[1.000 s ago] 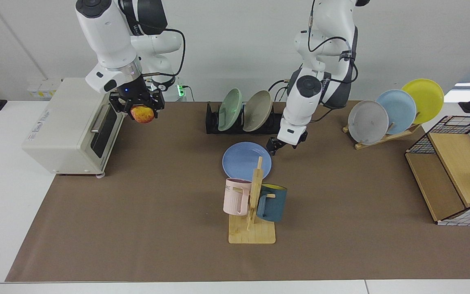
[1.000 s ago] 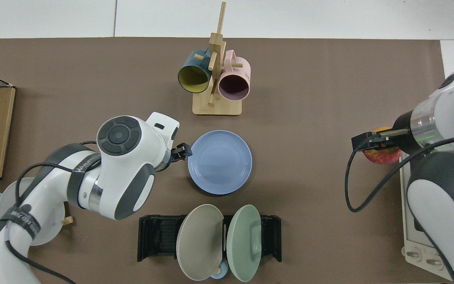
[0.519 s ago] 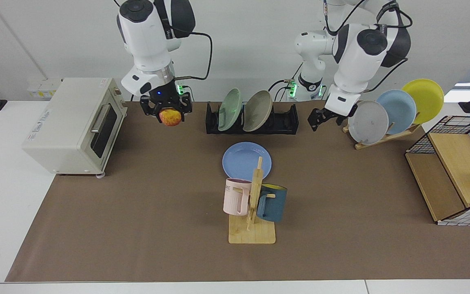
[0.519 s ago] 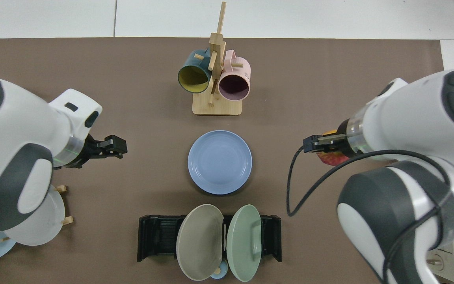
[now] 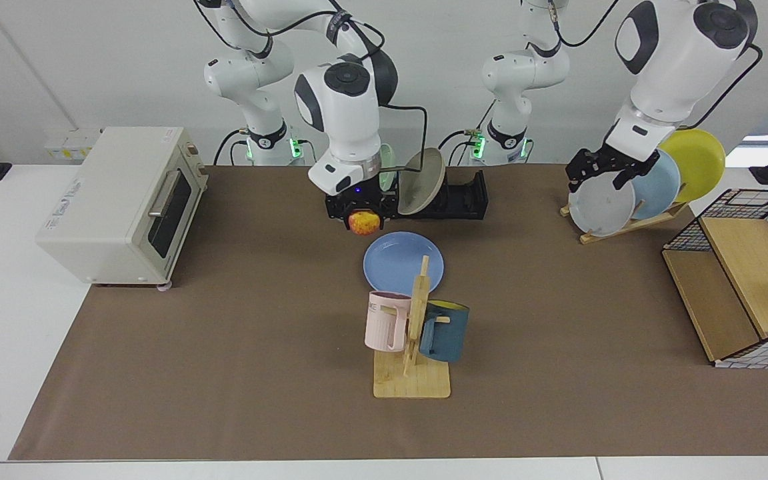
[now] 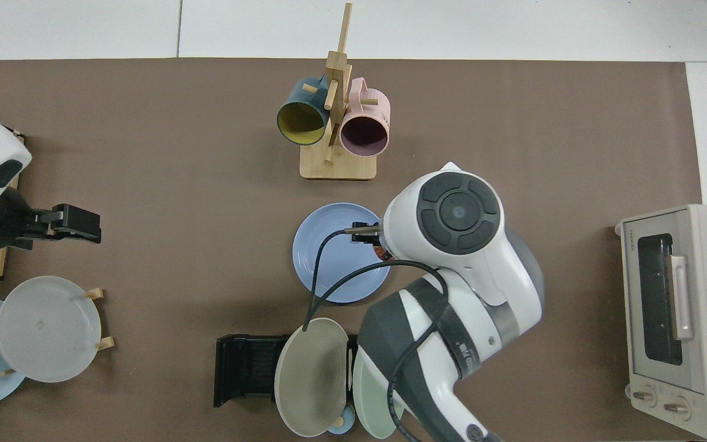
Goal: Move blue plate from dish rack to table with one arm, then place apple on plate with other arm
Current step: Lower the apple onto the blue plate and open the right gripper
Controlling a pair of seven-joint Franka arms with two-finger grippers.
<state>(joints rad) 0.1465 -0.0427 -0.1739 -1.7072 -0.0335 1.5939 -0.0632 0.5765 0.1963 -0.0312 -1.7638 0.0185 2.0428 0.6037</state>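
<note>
The blue plate (image 5: 403, 263) (image 6: 335, 258) lies flat on the brown mat of the table (image 5: 224, 347), just in front of the black dish rack (image 5: 465, 197) (image 6: 246, 368). My right gripper (image 5: 362, 215) is shut on the apple (image 5: 364, 223) and holds it a little above the plate's edge on the toaster side. In the top view the right arm's hand covers that edge, and only a red sliver of the apple (image 6: 380, 252) shows. My left gripper (image 5: 601, 179) (image 6: 86, 224) hangs open and holds nothing, raised beside the wooden plate stand, far from the blue plate.
A green and a beige plate (image 5: 424, 180) stand in the dish rack. The mug tree (image 5: 414, 333) with a pink and a teal mug is right in front of the blue plate. A toaster oven (image 5: 117, 207), a wooden plate stand (image 5: 631, 183) and a wire-sided shelf (image 5: 744, 287) flank the mat.
The right arm has carried the apple from beside the toaster oven across to the blue plate. The left arm has drawn back from the plate to the wooden plate stand.
</note>
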